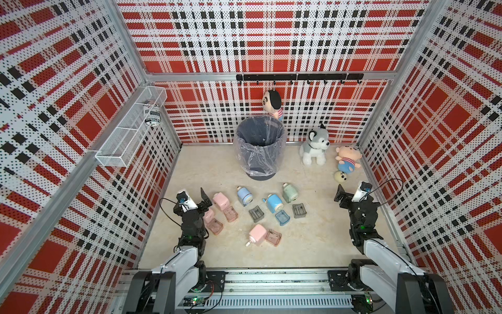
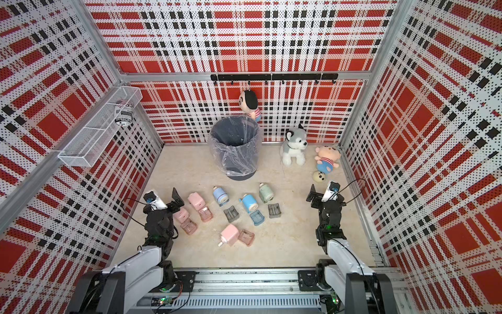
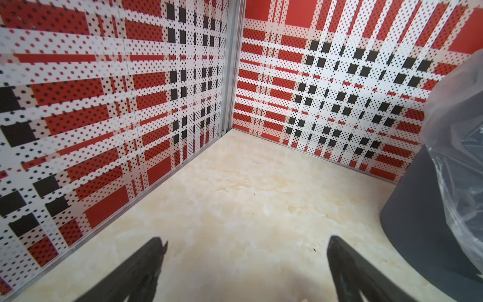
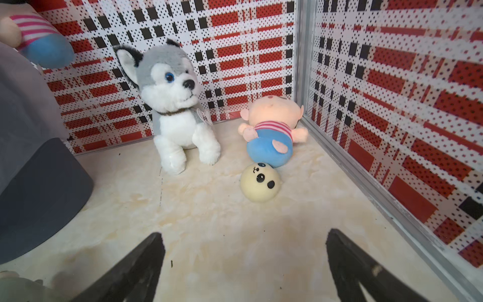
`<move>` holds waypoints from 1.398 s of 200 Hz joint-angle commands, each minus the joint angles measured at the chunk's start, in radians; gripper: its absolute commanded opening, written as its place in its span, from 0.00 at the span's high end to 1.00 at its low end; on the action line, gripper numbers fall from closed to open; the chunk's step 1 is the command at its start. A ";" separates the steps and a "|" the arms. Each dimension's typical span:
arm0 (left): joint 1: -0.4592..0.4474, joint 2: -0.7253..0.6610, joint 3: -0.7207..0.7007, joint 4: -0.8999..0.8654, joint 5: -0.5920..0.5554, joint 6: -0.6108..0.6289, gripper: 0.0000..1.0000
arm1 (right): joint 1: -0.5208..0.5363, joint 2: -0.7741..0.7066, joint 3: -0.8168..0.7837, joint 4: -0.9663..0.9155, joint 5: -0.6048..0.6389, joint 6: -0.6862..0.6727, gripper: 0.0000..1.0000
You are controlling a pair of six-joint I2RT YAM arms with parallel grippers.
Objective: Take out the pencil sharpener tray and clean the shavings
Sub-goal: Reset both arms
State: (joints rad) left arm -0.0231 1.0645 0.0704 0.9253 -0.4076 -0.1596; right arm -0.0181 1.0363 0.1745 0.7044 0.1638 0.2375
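Observation:
Several pencil sharpeners lie on the beige floor in both top views, each with a tray out beside it: a pink sharpener [image 1: 220, 200] with a pink tray [image 1: 231, 214], a blue sharpener [image 1: 273, 203] with a blue tray [image 1: 282, 218], and a green sharpener [image 1: 289, 192] with a grey tray [image 1: 299, 210]. Shavings are too small to make out. My left gripper [image 1: 205, 199] [image 3: 245, 248] hovers open and empty beside the left pink sharpeners. My right gripper [image 1: 341, 197] [image 4: 244, 245] is open and empty at the right, away from the sharpeners.
A dark bin [image 1: 259, 146] lined with a clear bag stands at the back centre. A husky plush [image 1: 315, 148], a doll [image 1: 347, 159] and a round cream toy [image 1: 341, 176] sit at the back right. A wire basket [image 1: 130, 130] hangs on the left wall.

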 commanded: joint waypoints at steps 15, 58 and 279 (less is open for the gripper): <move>0.007 0.165 0.033 0.238 -0.017 0.009 0.02 | -0.008 0.218 -0.060 0.410 0.036 0.025 0.00; 0.006 0.272 0.053 0.372 -0.014 0.016 0.02 | 0.000 0.271 -0.076 0.519 0.086 -0.030 0.00; -0.022 0.513 0.132 0.497 0.047 0.106 0.02 | 0.050 0.531 0.102 0.476 0.023 -0.151 0.00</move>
State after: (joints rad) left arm -0.0509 1.5738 0.2008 1.4204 -0.3706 -0.0483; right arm 0.0242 1.5845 0.2779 1.1946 0.1768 0.0956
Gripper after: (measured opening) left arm 0.982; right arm 0.998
